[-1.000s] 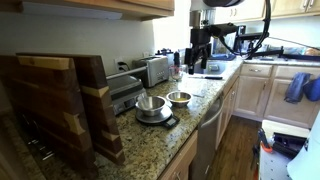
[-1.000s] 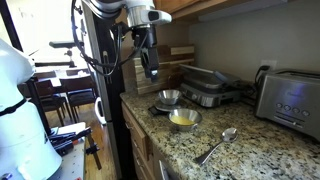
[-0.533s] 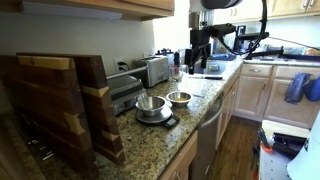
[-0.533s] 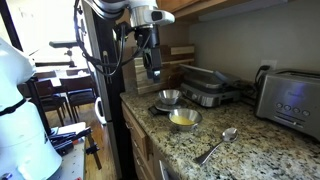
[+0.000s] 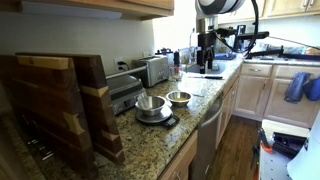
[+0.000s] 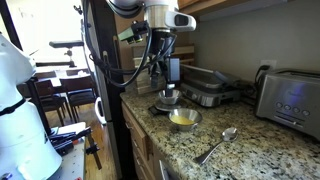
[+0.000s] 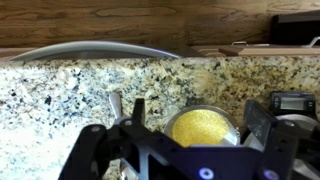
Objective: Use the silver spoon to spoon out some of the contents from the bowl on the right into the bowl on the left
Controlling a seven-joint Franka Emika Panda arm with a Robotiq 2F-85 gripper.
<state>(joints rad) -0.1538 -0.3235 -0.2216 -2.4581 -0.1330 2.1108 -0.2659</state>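
While the silver spoon (image 6: pixel 216 146) lies untouched on the granite bench (image 6: pixel 262 150), the step in hand is judged to be the reach for it. Recommended: descend over the middle of the handle with the jaws set across it, keeping clear of the bowl (image 6: pixel 183 126) holding the yellow contents (image 6: pixel 182 118) near by. The pincer (image 6: pixel 171 80) hangs above the bowls, jaws fully apart, holding and touching nothing.

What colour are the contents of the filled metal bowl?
The loose contents are yellow, clearest in the wrist view.
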